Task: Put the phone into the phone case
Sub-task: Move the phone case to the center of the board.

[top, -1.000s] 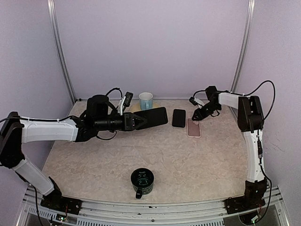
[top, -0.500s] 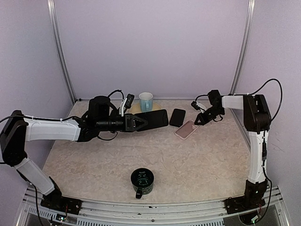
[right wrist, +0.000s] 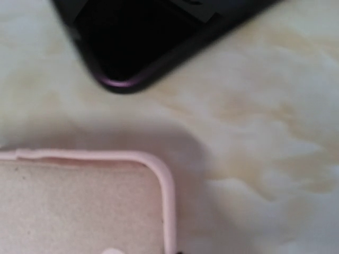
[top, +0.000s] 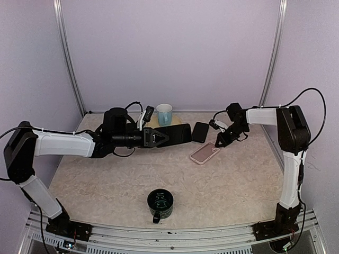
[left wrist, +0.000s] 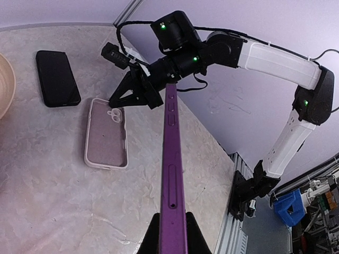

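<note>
Purple phone (left wrist: 172,174) clamped in left claw (left wrist: 170,233), pink case (top: 205,153) lying open-side up, right claw (top: 220,142) closed at its end, black phone (top: 201,132) beside it.

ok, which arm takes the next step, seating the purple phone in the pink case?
Left. The left gripper clamps the slim purple phone edge-on, pointed toward the open-face-up pink phone case. The right gripper is shut, low at that case's camera-cutout end, with no phone.

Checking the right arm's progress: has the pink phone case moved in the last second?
Yes. The pink case slid left and nearer, toward the dark mug, and turned slantwise.
</note>
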`<action>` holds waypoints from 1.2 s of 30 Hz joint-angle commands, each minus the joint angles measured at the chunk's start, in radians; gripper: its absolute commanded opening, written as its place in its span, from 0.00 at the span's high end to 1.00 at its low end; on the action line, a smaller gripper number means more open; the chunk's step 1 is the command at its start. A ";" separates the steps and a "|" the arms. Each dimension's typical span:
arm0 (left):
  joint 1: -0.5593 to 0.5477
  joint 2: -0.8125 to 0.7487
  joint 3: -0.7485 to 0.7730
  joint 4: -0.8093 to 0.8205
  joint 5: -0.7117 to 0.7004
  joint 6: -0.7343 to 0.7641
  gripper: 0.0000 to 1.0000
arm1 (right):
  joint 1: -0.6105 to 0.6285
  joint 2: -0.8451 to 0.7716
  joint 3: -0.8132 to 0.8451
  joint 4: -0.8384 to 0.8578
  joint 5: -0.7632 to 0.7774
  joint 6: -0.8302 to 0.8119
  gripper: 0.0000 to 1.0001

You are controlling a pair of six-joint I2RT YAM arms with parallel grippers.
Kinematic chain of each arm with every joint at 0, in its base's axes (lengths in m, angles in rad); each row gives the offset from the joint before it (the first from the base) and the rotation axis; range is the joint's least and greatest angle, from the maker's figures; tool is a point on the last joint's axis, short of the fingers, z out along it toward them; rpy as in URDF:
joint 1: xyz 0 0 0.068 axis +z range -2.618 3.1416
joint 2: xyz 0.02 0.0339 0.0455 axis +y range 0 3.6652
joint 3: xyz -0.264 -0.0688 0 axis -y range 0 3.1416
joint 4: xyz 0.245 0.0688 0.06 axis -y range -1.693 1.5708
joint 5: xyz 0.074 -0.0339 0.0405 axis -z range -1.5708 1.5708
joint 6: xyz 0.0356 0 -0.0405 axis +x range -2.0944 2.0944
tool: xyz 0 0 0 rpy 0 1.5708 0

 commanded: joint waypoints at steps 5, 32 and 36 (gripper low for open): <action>0.022 -0.050 0.004 0.061 -0.041 -0.006 1.00 | 0.092 -0.107 -0.085 0.079 0.030 0.231 1.00; 0.070 -0.143 -0.119 0.021 -0.189 -0.024 1.00 | 0.312 -0.071 -0.177 0.418 0.311 0.773 0.98; 0.079 -0.154 -0.129 0.019 -0.186 -0.022 1.00 | 0.329 -0.060 -0.176 0.432 0.299 0.791 0.90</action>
